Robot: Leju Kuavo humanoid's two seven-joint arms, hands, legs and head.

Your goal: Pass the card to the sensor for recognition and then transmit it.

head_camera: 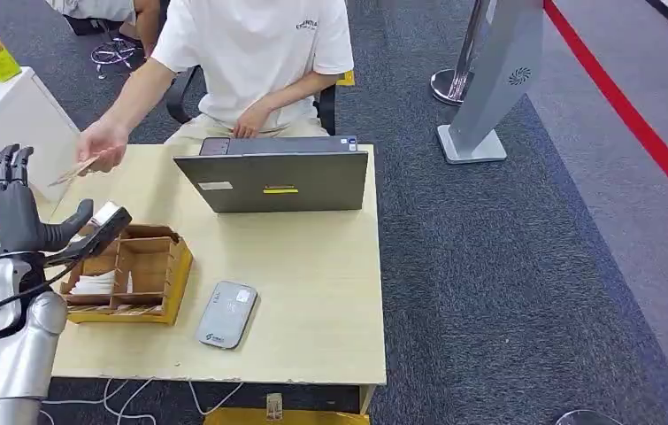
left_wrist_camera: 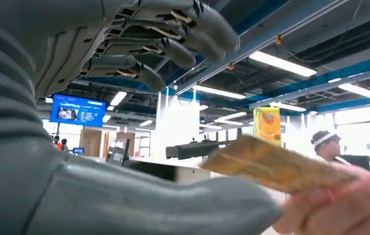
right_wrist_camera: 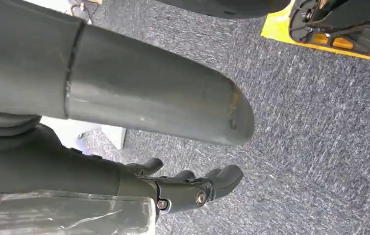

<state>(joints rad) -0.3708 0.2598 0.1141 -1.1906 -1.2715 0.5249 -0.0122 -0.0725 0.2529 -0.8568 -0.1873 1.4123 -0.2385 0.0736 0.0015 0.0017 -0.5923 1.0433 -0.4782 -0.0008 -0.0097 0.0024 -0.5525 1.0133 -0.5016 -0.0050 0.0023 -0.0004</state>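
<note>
Spanning the scene, the pale wooden table [head_camera: 312,292] carries a grey card sensor [head_camera: 226,313]. Raised with fingers spread and empty, the left hand [head_camera: 11,212] awaits the thin tan card [head_camera: 75,170] in a person's hand [head_camera: 104,146]; closing late could drop it.

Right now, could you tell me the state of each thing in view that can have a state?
left hand: raised, fingers spread, holding nothing.
right hand: hanging over the carpet, holding nothing, fingers bent.
card: held in the person's hand, offered toward the left hand.
laptop: open, facing the person.
wooden organizer: on the table, cards in its compartments.
grey device: lying flat on the table.
</note>
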